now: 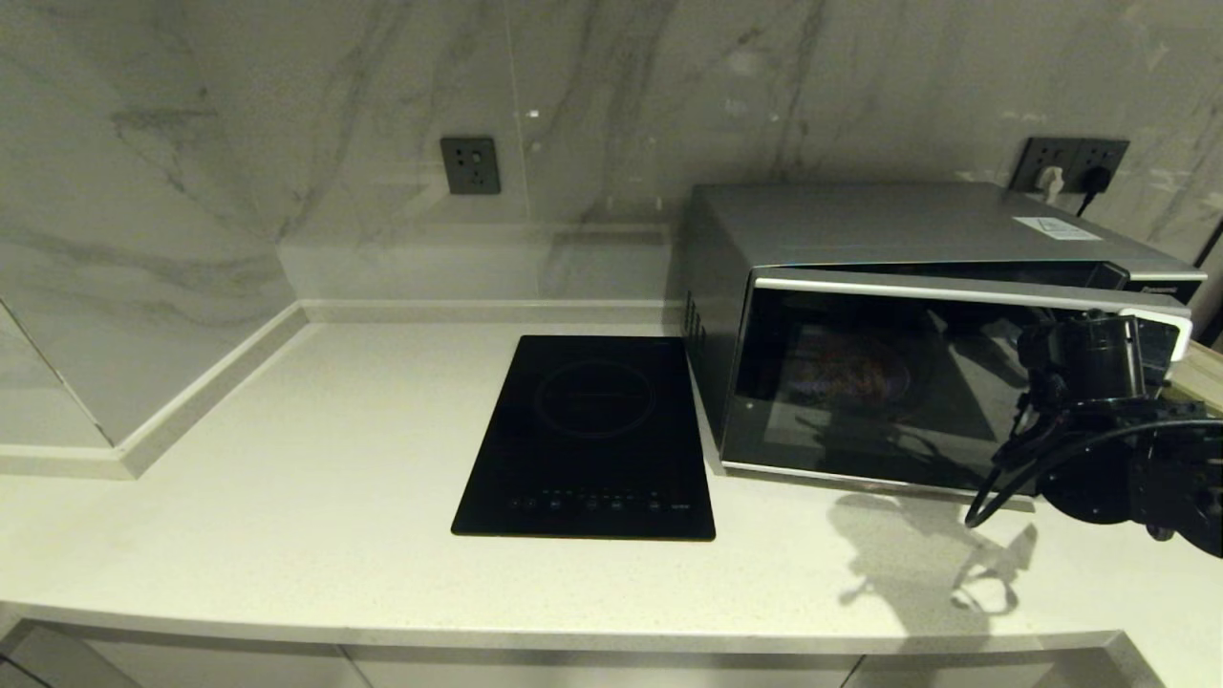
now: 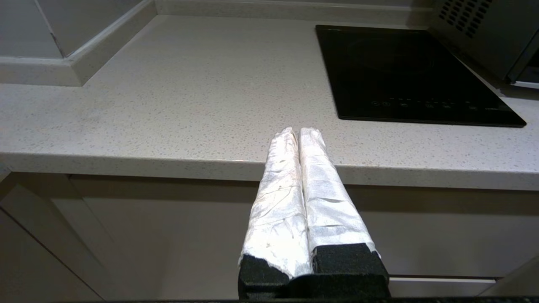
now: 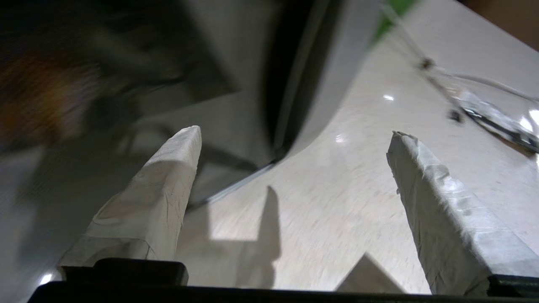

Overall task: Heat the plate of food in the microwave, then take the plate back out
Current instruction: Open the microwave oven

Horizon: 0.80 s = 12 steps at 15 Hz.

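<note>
Plate of food (image 1: 841, 368) sits inside the microwave (image 1: 917, 344), door ajar. Right gripper (image 3: 294, 168) spread wide, empty, door edge beside one finger; next I'd guess deal with the door. Left gripper (image 2: 300, 136) pinched shut, parked.

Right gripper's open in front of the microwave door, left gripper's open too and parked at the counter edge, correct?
Not quite. The left gripper is shut: the left wrist view shows its fingers pressed together over the counter edge. The rest holds: the right gripper is open and empty in front of the microwave door.
</note>
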Tool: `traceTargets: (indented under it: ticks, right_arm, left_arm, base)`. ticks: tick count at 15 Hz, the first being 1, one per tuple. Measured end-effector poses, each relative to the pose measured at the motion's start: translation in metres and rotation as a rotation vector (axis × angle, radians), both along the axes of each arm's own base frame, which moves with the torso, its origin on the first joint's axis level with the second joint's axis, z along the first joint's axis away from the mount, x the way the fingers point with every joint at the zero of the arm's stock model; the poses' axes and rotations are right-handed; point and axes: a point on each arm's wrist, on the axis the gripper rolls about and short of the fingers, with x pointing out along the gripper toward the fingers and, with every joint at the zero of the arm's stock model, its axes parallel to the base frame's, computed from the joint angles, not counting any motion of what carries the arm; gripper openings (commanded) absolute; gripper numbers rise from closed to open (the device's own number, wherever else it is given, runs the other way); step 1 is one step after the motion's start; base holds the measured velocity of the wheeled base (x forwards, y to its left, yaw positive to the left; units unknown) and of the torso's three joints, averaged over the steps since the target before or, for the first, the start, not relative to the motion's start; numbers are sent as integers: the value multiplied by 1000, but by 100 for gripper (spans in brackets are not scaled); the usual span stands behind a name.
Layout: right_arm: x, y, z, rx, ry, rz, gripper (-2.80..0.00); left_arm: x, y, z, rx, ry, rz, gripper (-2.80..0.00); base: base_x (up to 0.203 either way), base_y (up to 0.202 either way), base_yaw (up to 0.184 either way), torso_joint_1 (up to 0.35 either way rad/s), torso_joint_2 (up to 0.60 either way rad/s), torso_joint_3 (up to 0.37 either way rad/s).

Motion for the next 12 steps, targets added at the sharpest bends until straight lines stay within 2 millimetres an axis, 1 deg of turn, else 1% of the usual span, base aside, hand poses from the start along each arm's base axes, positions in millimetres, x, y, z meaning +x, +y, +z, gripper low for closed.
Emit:
traceTargets:
  ticks: [2, 3, 4, 6, 7, 8, 10, 11, 12]
  right_arm:
    - [-37, 30, 15, 2, 15, 174, -280]
    - [-55, 36, 22, 7, 30, 244, -280]
    - [-75, 38, 31, 16, 46, 311, -280]
    - [-108, 32, 49, 40, 83, 420, -280]
    - [-120, 29, 63, 54, 102, 464, -280]
    - [-130, 24, 80, 69, 108, 497, -280]
    - [-141, 8, 111, 64, 146, 507, -280]
    - [-142, -2, 121, 47, 181, 486, -280]
    - [-139, -12, 130, 35, 189, 461, -280]
  left_arm:
    - [0, 0, 0, 0, 0, 0, -280]
    - [0, 0, 0, 0, 0, -1, -280]
    - [0, 0, 0, 0, 0, 0, -280]
    - [0, 0, 0, 0, 0, 0, -280]
    - [0, 0, 0, 0, 0, 0, -280]
    - [0, 0, 0, 0, 0, 0, -280]
    - [0, 0, 0, 1, 0, 0, -280]
    - [0, 0, 0, 0, 0, 0, -280]
    - [0, 0, 0, 0, 0, -1, -280]
  base:
    - [0, 0, 0, 0, 0, 0]
    - [0, 0, 0, 0, 0, 0]
    - [0, 0, 0, 0, 0, 0]
    - [0, 0, 0, 0, 0, 0]
    - [0, 0, 0, 0, 0, 0]
    - [0, 0, 0, 0, 0, 0]
    - [0, 0, 0, 0, 0, 0]
    - [0, 0, 0, 0, 0, 0]
    - [0, 0, 0, 0, 0, 0]
